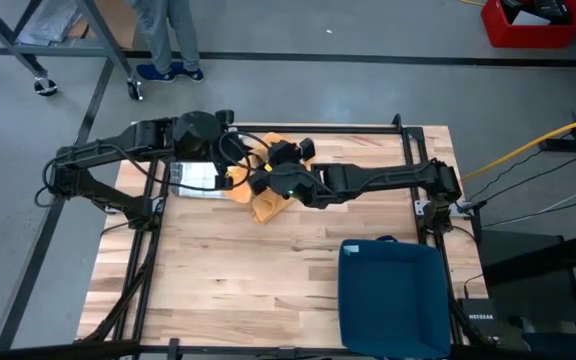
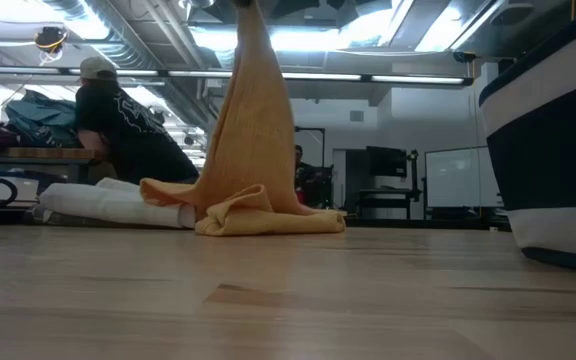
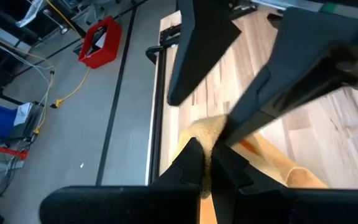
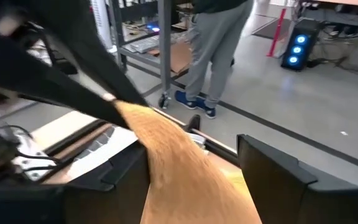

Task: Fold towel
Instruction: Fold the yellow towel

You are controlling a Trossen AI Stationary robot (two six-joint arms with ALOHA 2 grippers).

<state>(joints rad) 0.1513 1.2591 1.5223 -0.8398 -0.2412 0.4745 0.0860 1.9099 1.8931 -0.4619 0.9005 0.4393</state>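
The orange towel hangs up in the air near the far edge of the wooden table. Its top is pulled up high, and its bottom part sits in a soft heap on the wood.

The left gripper is pinched tight on a corner of the towel and holds it up. The cloth sticks out from between its two dark fingers.

The right gripper is just beside the left one, over the same spot. Its fingers stand apart, one on each side of the hanging towel. The cloth runs down between them, and the fingers are not squeezing it.

A white thing lies on the table next to the towel heap. A dark blue bin sits at the near right corner of the table.

A person in grey pants and blue shoes stands on the floor past the far edge.
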